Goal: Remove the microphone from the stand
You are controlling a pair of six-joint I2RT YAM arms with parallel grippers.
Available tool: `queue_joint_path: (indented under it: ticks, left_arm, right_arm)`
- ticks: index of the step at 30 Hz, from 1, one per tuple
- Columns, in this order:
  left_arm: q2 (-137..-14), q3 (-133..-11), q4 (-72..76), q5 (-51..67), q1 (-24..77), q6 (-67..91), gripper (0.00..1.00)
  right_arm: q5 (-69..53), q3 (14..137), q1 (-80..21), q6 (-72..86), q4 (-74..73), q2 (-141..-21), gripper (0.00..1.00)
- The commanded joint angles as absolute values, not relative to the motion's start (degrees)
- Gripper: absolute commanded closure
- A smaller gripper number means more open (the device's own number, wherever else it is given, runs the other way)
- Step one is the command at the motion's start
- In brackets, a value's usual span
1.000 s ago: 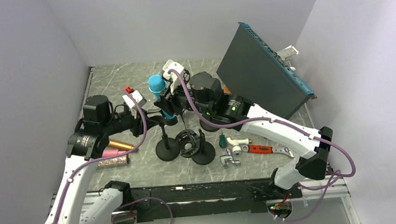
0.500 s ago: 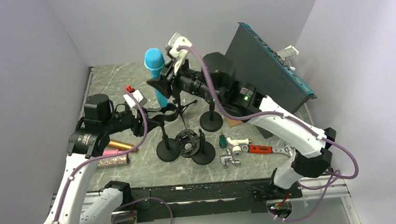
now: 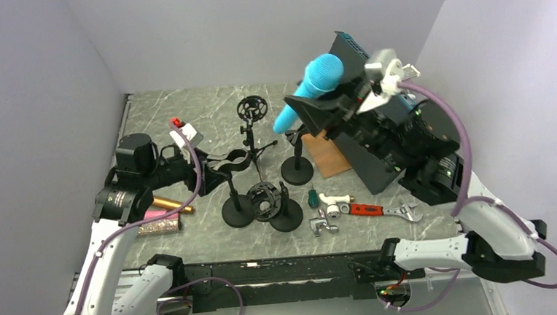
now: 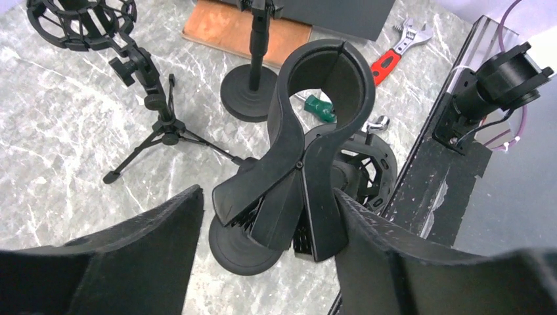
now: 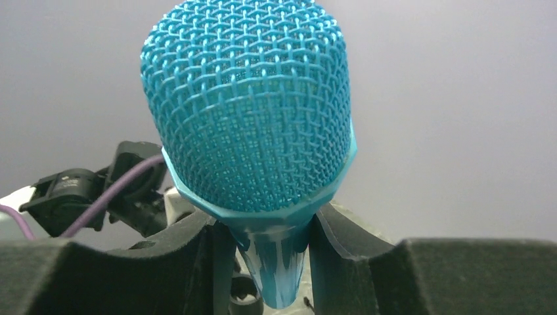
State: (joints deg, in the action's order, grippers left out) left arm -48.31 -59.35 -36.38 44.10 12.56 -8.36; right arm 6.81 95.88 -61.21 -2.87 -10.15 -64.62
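Blue mesh-headed microphone (image 3: 313,82): clear of its stand, held aloft at far right above the table with head tilted up and right. The handle is pinched just below the head between the nearly closed pads of the right gripper (image 3: 328,105), a hold that looks secure for carrying. Empty spring clip (image 4: 325,98) on the round-based desk stand (image 3: 235,207), centre-left: its two levers sit loose between the opening fingers of the left gripper (image 4: 272,223), which seemingly steadied the stand and spread the clip's mouth for release.

Marble table (image 3: 160,113) carries the clip stand (image 3: 235,212), wrench (image 3: 372,210), screwdriver (image 3: 312,197).
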Motion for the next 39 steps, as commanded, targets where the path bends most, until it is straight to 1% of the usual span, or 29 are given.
queue_joint_path:
  ticks: [1, 3, 5, 8, 11, 15, 17, 20, 28, 32, 36, 39]
  left_arm:
    - [-44.8, -60.1, -35.1, 44.5, 12.5, -3.0, 0.23]
    - [-44.0, -61.2, -35.3, 42.8, 12.6, -1.4, 0.17]
    - [-43.3, -63.3, -36.2, 39.3, 12.6, 0.7, 0.05]
    - [-43.3, -66.5, -36.8, 35.9, 12.6, 4.8, 0.02]
    - [-44.2, -68.5, -35.1, 33.2, 12.6, 10.1, 0.02]
    - [-46.9, -70.9, -32.8, 32.1, 12.6, 13.2, 0.07]
    - [-48.8, -72.4, -31.9, 34.2, 12.6, 12.6, 0.11]
    - [-51.1, -73.4, -29.6, 37.9, 12.6, 12.3, 0.14]
    - [-55.6, -72.8, -26.5, 43.4, 12.7, 10.1, 0.24]
    - [-56.6, -70.3, -25.8, 45.2, 12.9, 9.1, 0.32]
    - [-56.0, -66.6, -26.9, 43.8, 13.5, 7.4, 0.35]
    - [-55.4, -62.3, -26.2, 44.1, 14.5, 7.2, 0.4]
  right_arm:
    - [11.9, 86.6, -61.3, -1.1, -7.5, -58.9, 1.0]
    - [12.8, 84.0, -61.2, -0.1, -9.8, -57.2, 1.0]
    - [12.9, 82.8, -61.3, 1.1, -12.3, -55.7, 1.0]
    - [12.8, 81.0, -61.2, 2.8, -14.6, -53.3, 1.0]
    - [12.9, 79.3, -61.3, 4.0, -15.5, -50.8, 1.0]
    - [12.8, 78.6, -61.2, 5.0, -17.3, -49.4, 1.0]
    - [12.8, 78.6, -61.3, 5.3, -18.3, -49.0, 1.0]
    - [13.1, 78.3, -61.2, 5.6, -19.4, -48.0, 1.0]
    - [14.9, 77.6, -61.2, 5.4, -21.8, -46.3, 1.0]
    - [15.8, 76.9, -61.2, 5.7, -22.6, -45.6, 1.0]
    - [15.8, 76.3, -61.2, 5.9, -22.7, -45.2, 1.0]
    - [15.9, 76.0, -61.2, 5.8, -23.0, -45.2, 1.0]
